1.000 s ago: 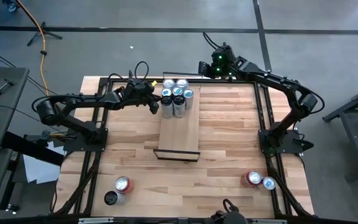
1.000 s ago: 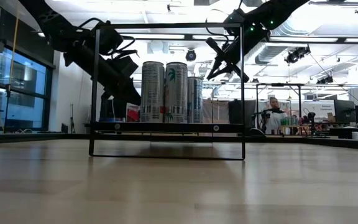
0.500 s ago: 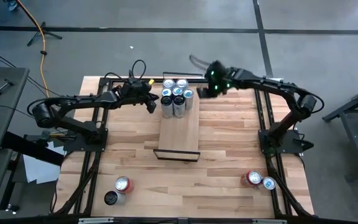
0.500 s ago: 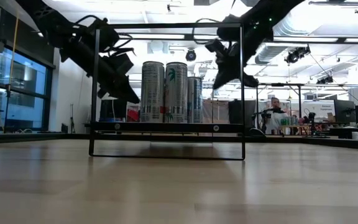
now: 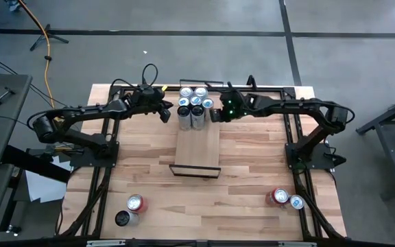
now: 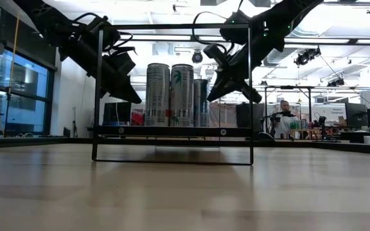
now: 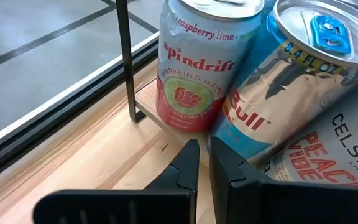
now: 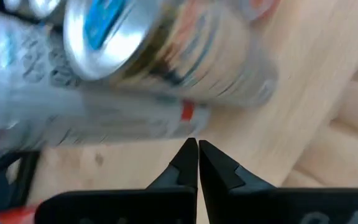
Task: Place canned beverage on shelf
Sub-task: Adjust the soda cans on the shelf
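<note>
The left gripper (image 5: 166, 114) has its fingers pressed together on nothing, hanging just beside the left side of the can cluster (image 5: 195, 104) at the far end of the shelf (image 5: 198, 144). In the left wrist view its closed fingers (image 7: 188, 168) point at the base of a Spindrift raspberry lime can (image 7: 201, 68), with a Red Bull can (image 7: 278, 81) next to it and a Celsius can (image 7: 334, 155) nearer the camera; none of them is touched so far as can be seen. The right gripper (image 5: 214, 115) is likewise pinched shut and empty, hovering just beside the right side of the same cluster. Its own view shows the closed fingertips (image 8: 194, 155) aimed at blurred silver cans (image 8: 135, 74) over the light wood.

In the low view both grippers flank the tall cans (image 6: 172, 94), the left gripper (image 6: 132, 97) on one side and the right gripper (image 6: 216, 93) on the other, all inside the thin black frame (image 6: 172, 28).

The shelf lies on the butcher-block tabletop (image 5: 252, 178), running from the far edge toward the middle. Well apart from it, at the near left of the table, stand a red-topped can (image 5: 135, 203) and a dark-topped can (image 5: 122, 218) near each other. At the near right stand another red-topped can (image 5: 279, 197) and a blue-and-silver can (image 5: 296, 202), side by side
</note>
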